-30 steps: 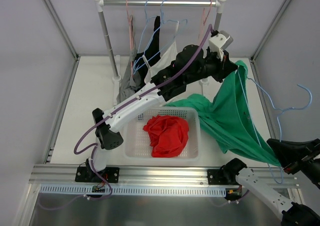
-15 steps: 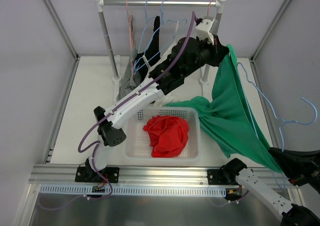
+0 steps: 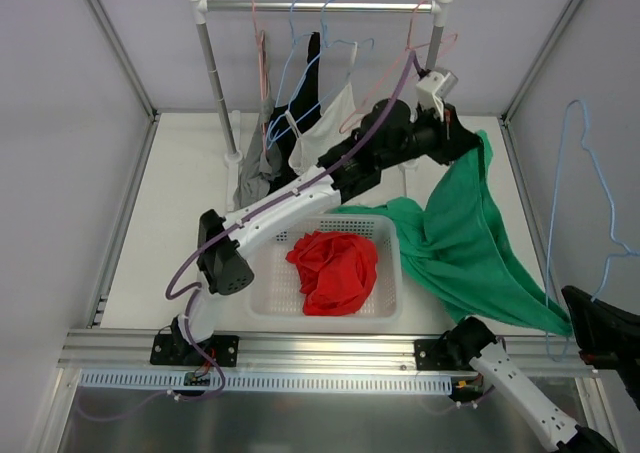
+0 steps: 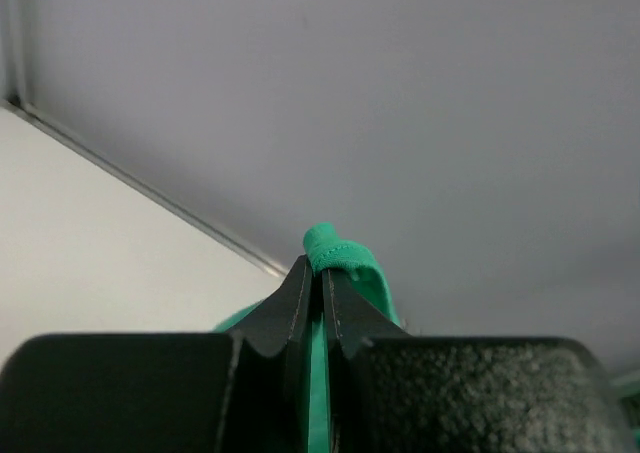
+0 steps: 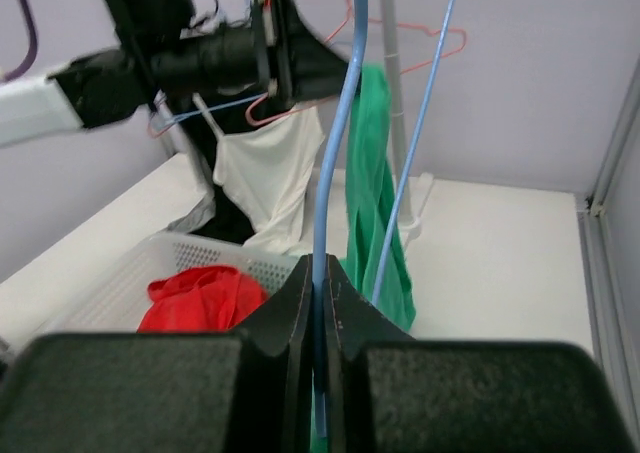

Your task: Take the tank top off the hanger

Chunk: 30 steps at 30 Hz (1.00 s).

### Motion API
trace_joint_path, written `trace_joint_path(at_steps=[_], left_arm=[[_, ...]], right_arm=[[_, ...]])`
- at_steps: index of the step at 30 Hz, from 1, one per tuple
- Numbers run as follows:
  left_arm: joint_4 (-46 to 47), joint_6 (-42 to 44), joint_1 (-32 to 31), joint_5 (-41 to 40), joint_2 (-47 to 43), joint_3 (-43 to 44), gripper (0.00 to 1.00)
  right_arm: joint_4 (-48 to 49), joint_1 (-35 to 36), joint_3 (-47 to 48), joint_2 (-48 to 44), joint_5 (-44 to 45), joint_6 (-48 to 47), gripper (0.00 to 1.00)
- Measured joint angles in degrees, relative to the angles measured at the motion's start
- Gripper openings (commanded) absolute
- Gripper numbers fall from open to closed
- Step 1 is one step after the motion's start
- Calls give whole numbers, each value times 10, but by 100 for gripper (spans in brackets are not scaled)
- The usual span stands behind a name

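The green tank top [image 3: 465, 238] hangs from my left gripper [image 3: 468, 141], which is shut on its strap [image 4: 328, 251] high at the back right. Its lower part drapes down to the table by the basket and toward the front right. My right gripper [image 5: 320, 268] is shut on the light blue hanger [image 5: 335, 153] at the front right. The hanger [image 3: 580, 188] stands upright to the right of the tank top, and in the top view its wire crosses the cloth's front right corner. In the right wrist view the tank top [image 5: 375, 183] hangs just behind the hanger wire.
A white basket [image 3: 262, 283] holding a red garment [image 3: 335, 268] sits in the front middle. A clothes rail [image 3: 320, 6] at the back carries several hangers with black, white and grey tops [image 3: 300, 123]. Side walls stand close on both sides.
The blue hanger swung up from lying sideways to standing upright on the right and drew away from most of the tank top. My left gripper lowered slightly, still holding the strap.
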Motion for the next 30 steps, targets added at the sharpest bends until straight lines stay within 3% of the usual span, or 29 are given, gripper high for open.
trace_joint_path(at_steps=[4, 8, 15, 22, 27, 30], left_arm=[[47, -4, -41, 27, -18, -116, 0], [71, -13, -80, 38, -28, -214, 0], [75, -34, -80, -2, -49, -307, 0], [35, -54, -70, -92, -62, -349, 0], [13, -69, -69, -107, -62, -374, 0], [5, -73, -69, -110, -57, -373, 0]], right_arm=[[123, 1, -99, -18, 54, -22, 0], [238, 7, -164, 28, 107, -72, 0], [515, 10, -280, 159, 215, -230, 0], [695, 2, -308, 269, 254, -333, 0], [749, -42, -322, 281, 239, -335, 0], [690, -53, -291, 283, 202, -290, 0]])
